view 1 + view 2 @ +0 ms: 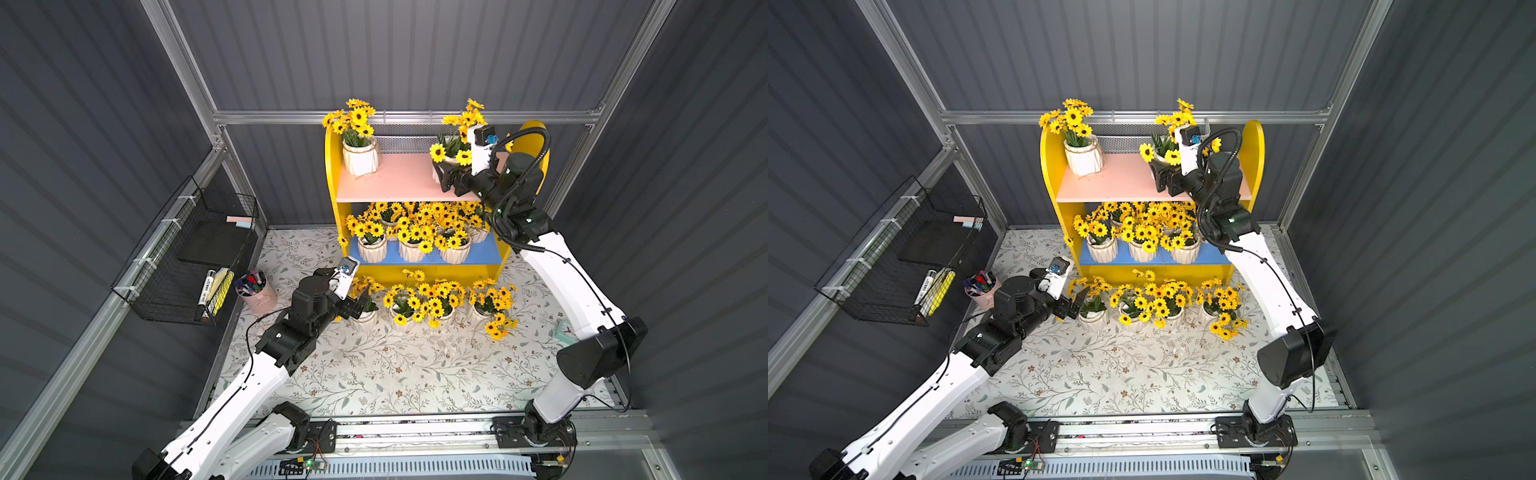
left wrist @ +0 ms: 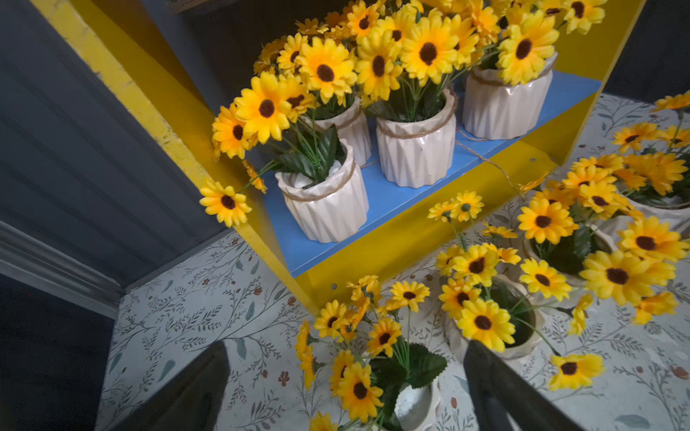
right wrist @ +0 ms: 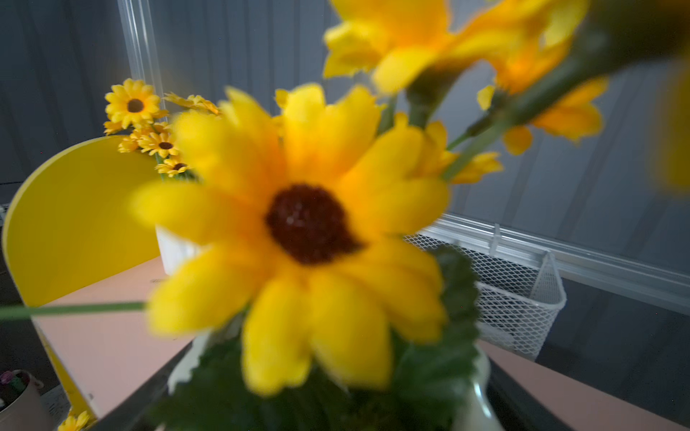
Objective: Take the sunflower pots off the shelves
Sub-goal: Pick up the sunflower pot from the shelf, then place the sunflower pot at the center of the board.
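Observation:
The shelves have yellow side panels (image 1: 332,187), a pink upper board (image 1: 399,178) (image 1: 1121,178) and a blue lower board (image 1: 484,253) (image 2: 384,194). One sunflower pot (image 1: 360,156) (image 1: 1084,158) stands at the upper board's left end. Another (image 1: 437,152) (image 3: 310,224) stands a little right of its middle, between the fingers of my open right gripper (image 1: 451,178) (image 1: 1167,179) (image 3: 321,403); whether the fingers touch it I cannot tell. Several pots (image 1: 411,249) (image 2: 414,156) crowd the blue board. Several more (image 1: 440,307) stand on the floor. My left gripper (image 1: 358,305) (image 1: 1077,303) (image 2: 347,347) hangs open over the leftmost floor pot (image 2: 414,406).
A pink cup of marker pens (image 1: 255,291) stands left of the left arm, below a black wire rack (image 1: 187,257) on the left wall. A white mesh basket (image 1: 407,143) (image 3: 515,298) hangs behind the upper board. The floral mat (image 1: 415,374) lies in front of the floor pots.

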You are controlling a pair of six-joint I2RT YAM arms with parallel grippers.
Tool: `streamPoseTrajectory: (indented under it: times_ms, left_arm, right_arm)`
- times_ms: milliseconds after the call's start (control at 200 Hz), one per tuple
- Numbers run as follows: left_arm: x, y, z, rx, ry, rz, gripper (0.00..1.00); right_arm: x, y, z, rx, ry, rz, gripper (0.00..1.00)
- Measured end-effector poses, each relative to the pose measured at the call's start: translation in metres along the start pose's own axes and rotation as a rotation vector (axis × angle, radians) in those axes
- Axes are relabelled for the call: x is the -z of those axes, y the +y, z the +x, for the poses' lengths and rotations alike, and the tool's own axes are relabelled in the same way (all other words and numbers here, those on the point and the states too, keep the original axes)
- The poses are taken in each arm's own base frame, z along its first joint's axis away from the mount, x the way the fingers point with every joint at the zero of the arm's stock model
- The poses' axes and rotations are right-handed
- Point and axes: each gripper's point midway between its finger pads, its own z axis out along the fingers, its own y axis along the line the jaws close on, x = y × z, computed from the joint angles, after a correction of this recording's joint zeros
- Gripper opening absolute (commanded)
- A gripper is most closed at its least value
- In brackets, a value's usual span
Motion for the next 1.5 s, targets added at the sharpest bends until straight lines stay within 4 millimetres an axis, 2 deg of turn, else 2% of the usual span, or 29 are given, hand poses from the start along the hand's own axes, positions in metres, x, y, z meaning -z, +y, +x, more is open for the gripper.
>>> streamPoseTrajectory:
  times_ms: [160,315,465,615,700,785,900,1045,1136,1241,1391,1501]
  left_arm:
    - [-0.001,0.012,-0.010,-0.002,0.005,-0.030,0.99]
    - [-0.003,0.026,-0.021,0.044,0.000,-0.034,0.99]
    - [-0.001,0.042,-0.027,0.096,0.013,-0.043,1.00]
    - [0.007,0.053,-0.046,0.120,-0.004,-0.038,0.99]
    - [0.012,0.061,-0.057,0.133,-0.013,-0.039,1.00]
    - [0.012,0.071,-0.060,0.156,-0.010,-0.054,0.99]
    - [0.007,0.082,-0.048,0.210,0.032,-0.062,0.99]
    - [0.000,0.084,-0.032,0.265,0.087,-0.056,0.99]
    - [-0.002,0.079,-0.025,0.287,0.104,-0.041,0.99]
    - [-0.004,0.075,-0.015,0.306,0.128,-0.027,0.99]
    - [-0.003,0.068,0.004,0.329,0.171,-0.020,0.99]
    - [0.003,0.062,0.014,0.345,0.187,-0.012,0.99]
  right_arm:
    - [0.021,0.019,-0.006,0.015,-0.014,-0.031,0.00]
    - [0.051,0.041,-0.013,0.029,-0.035,-0.066,0.00]
    - [0.087,0.079,-0.016,0.035,-0.059,-0.141,0.00]
    - [0.122,0.120,-0.007,0.025,-0.066,-0.227,0.00]
    - [0.139,0.146,0.008,0.020,-0.049,-0.283,0.00]
    - [0.153,0.175,0.032,0.017,-0.015,-0.347,0.00]
    - [0.171,0.215,0.073,0.027,0.043,-0.432,0.00]
    - [0.195,0.257,0.125,0.039,0.130,-0.531,0.00]
    - [0.205,0.271,0.148,0.030,0.167,-0.561,0.00]
    - [0.211,0.283,0.165,0.015,0.183,-0.575,0.00]
    - [0.206,0.298,0.193,-0.015,0.213,-0.584,0.00]
    - [0.202,0.310,0.227,-0.011,0.275,-0.588,0.00]
